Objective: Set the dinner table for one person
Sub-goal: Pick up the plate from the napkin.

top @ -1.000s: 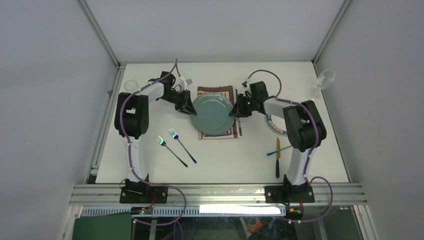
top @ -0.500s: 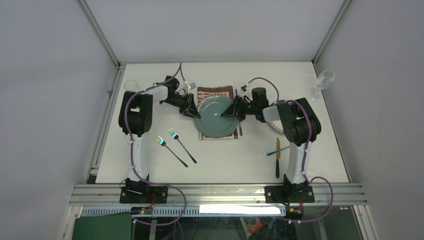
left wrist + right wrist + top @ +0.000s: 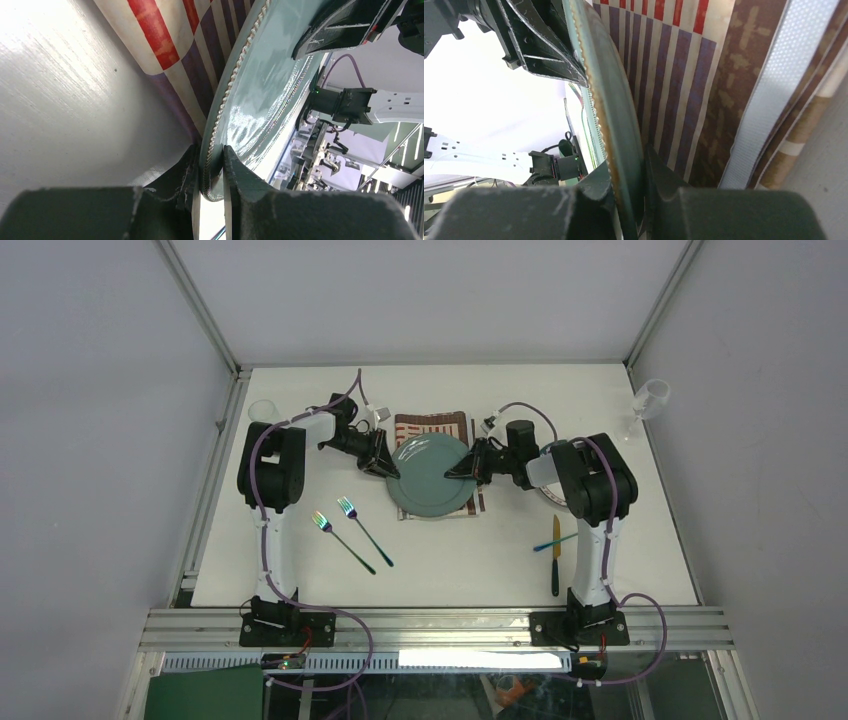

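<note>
Seen from above, the green plate covers most of the striped placemat; only its far strip, right edge and near corners show. My right arm hides most of a round dish on the desk. The crossed utensils near that arm's base are too small to name with certainty. In my left wrist's view, the plate's rim disappears between the fingers of my left hand, whose bases blur along the bottom edge, and the top edge cuts the plate off. In my right wrist's view, my right hand swallows the rim likewise, and the picture's edges crop both plate and placemat.
</note>
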Controlling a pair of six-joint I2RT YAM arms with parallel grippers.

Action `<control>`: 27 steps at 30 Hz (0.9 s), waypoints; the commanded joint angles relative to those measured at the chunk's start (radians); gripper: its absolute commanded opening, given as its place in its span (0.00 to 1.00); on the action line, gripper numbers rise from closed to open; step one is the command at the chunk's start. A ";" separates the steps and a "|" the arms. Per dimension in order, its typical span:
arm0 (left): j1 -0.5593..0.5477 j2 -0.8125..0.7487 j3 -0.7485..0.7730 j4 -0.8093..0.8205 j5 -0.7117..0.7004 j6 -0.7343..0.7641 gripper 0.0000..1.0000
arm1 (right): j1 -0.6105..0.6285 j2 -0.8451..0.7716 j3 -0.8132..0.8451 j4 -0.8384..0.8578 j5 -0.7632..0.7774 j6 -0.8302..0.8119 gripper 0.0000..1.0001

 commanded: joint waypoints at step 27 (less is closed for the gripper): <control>0.016 -0.187 0.040 -0.054 0.017 0.085 0.00 | 0.276 0.039 0.489 -0.335 -0.102 -0.106 0.00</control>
